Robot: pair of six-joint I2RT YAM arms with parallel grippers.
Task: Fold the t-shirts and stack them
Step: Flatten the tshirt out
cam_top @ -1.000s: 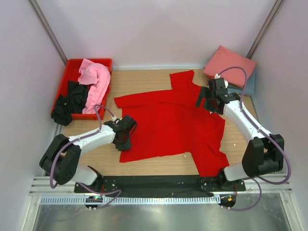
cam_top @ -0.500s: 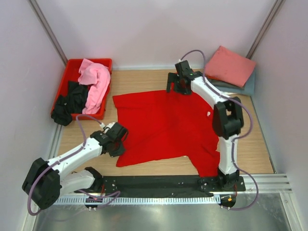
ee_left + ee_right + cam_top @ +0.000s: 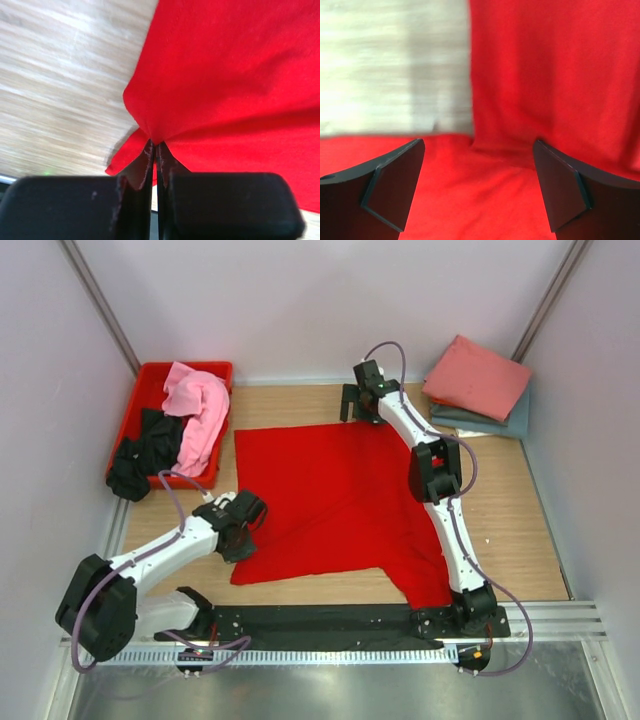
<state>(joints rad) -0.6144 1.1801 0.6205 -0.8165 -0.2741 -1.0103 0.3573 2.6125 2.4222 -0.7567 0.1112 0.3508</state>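
We've got the left gripper (image 3: 154,146) clenched on a thin pinch of the red t-shirt (image 3: 340,500) edge and the right gripper (image 3: 355,408) spread wide, holding nothing, so a one-sided pull likely slips or skews it.

Your left arm (image 3: 170,548) and right arm (image 3: 455,540) wear white link shells between black joint housings. A purplish-grey cable (image 3: 170,502) loops along each. Both bases are black, on a black plate (image 3: 320,620) at the bench's (image 3: 520,530) near edge. The right gripper (image 3: 477,150) has broad, flat, angular matte-black pads; the left gripper (image 3: 154,146) shows pale wear along its inner finger edges
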